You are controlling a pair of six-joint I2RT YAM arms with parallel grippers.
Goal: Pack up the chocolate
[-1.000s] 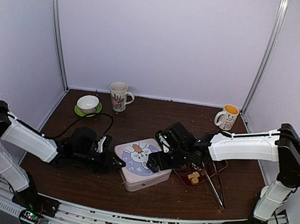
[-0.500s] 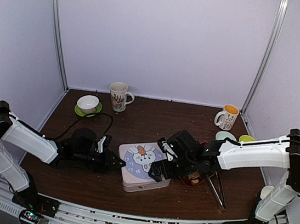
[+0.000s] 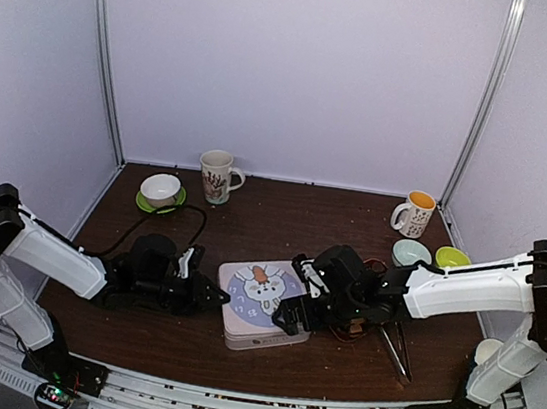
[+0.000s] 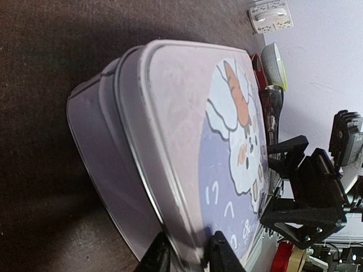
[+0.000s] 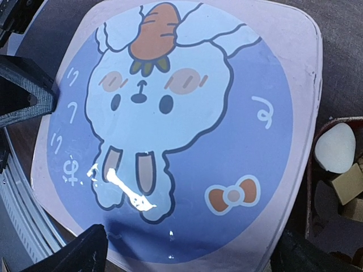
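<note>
A square tin (image 3: 259,332) with a blue bunny lid (image 3: 262,292) sits at the table's middle. My left gripper (image 3: 216,298) is shut on the lid's left edge; in the left wrist view its fingers (image 4: 187,258) pinch the lid's rim (image 4: 215,130) above the tin's wall (image 4: 102,147). My right gripper (image 3: 289,318) is open, its fingers wide apart over the lid's near right part (image 5: 187,141). Chocolate, a white piece (image 5: 336,148) and a tan cube (image 5: 349,184), lies in a red tray (image 5: 309,187) just right of the tin. In the top view my right arm hides most of it.
Metal tongs (image 3: 394,347) lie right of the tray. At the back stand a patterned mug (image 3: 218,175), a white bowl on a green saucer (image 3: 160,190) and an orange-filled mug (image 3: 414,214). A pale bowl (image 3: 410,253) and a green bowl (image 3: 451,256) sit at the right.
The tin with its lid has shifted a little to the right and nearer. My right arm has drawn back, uncovering the two small bowls. My left gripper stayed at the lid's edge.
</note>
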